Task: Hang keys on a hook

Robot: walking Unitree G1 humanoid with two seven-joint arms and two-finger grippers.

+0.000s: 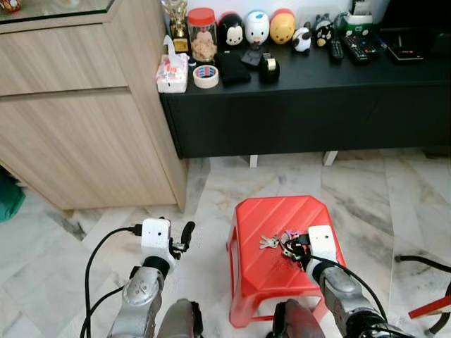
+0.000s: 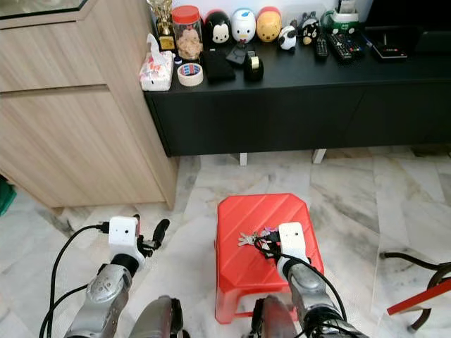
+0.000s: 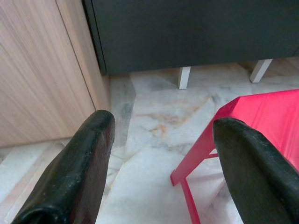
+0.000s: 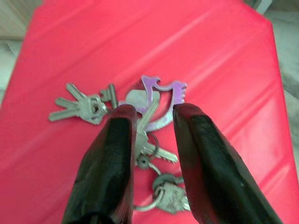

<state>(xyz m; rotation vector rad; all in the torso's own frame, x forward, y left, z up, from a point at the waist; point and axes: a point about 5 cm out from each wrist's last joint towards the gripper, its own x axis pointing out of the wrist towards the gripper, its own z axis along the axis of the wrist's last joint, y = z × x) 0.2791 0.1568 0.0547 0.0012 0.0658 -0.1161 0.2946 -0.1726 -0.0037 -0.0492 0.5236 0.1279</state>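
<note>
Keys (image 4: 140, 112) lie in a loose bunch on the red stool (image 1: 268, 267), near the middle of its seat and slightly toward its left edge. The right end effector (image 4: 152, 109) is down over them with its two black fingers a little apart, straddling the purple tag (image 4: 163, 88) and the rings; nothing is pinched yet. To do this grasp well, I judge it should close on the thick cluster of rings and tag, not on a single flat key, since thin metal blades on smooth ridged plastic are likely to slide or fan out. A slow squeeze, then a straight lift, should keep the bunch hanging together.

The keys are silver metal, flat and toothed; the tag is thin, purple and curved. The stool is glossy moulded plastic with diagonal ribs. The left end effector (image 3: 159, 140) hangs idle with its fingers wide apart beside the stool's left edge, over marble floor.
</note>
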